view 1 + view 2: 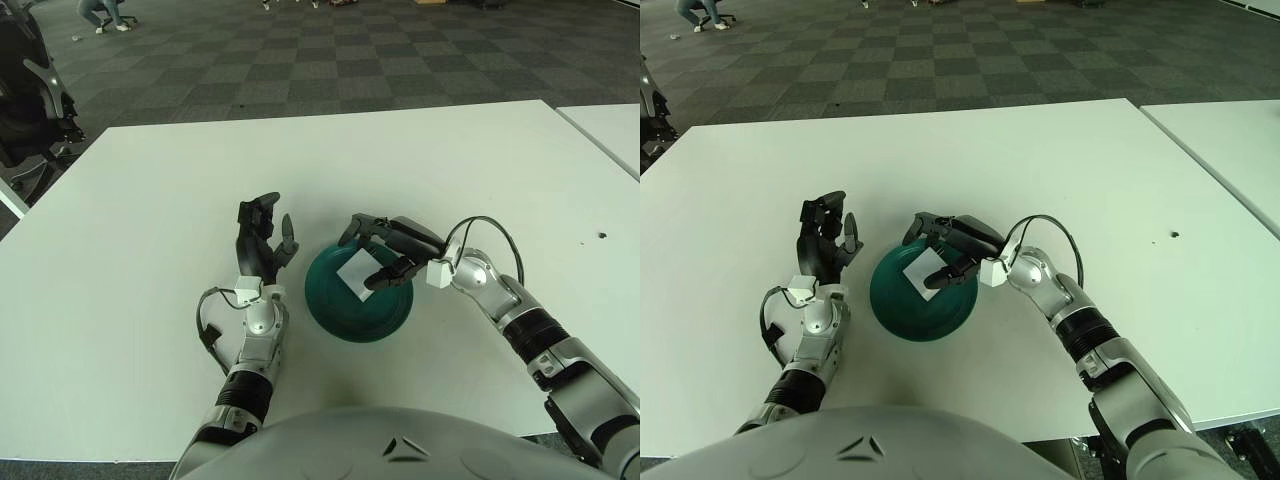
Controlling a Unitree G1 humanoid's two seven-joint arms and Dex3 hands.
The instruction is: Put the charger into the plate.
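Note:
A dark green plate [358,300] sits on the white table near the front edge. My right hand [368,258] reaches in from the right and is over the plate. It is letting go of a small white charger [357,272], which rests on the plate's inside. My left hand [263,240] is upright just left of the plate, fingers spread, holding nothing.
The white table [150,220] stretches far to the back and both sides. A second white table [610,130] stands at the right with a gap between. A dark office chair [30,100] is at the far left on the checkered floor.

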